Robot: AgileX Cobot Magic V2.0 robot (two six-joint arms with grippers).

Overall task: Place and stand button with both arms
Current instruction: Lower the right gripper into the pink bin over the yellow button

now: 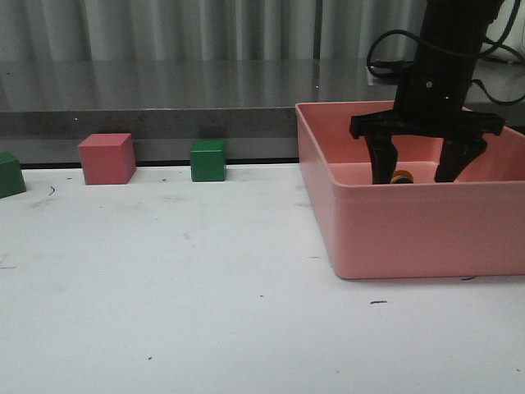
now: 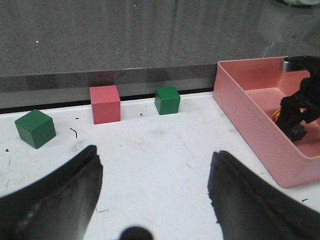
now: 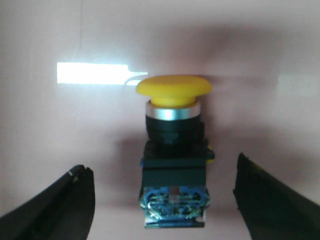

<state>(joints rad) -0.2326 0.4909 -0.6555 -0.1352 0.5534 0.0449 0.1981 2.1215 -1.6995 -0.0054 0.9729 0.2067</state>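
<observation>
The button (image 3: 174,150), with a yellow mushroom cap, black collar and bluish-black base, lies on its side on the floor of the pink bin (image 1: 394,230). My right gripper (image 1: 414,179) reaches down into the bin. In the right wrist view the right gripper (image 3: 162,167) is open, one finger on each side of the button's base, with a gap on both sides. The front view shows only a bit of the button's (image 1: 402,176) yellow cap between the fingers. My left gripper (image 2: 155,152) hangs open over bare white table, holding nothing; the front view does not show it.
A pink cube (image 1: 107,158) and a green cube (image 1: 207,160) stand along the table's back edge, with another green cube (image 1: 10,174) at far left. The bin's tall walls surround my right gripper. A grey ledge runs behind the table.
</observation>
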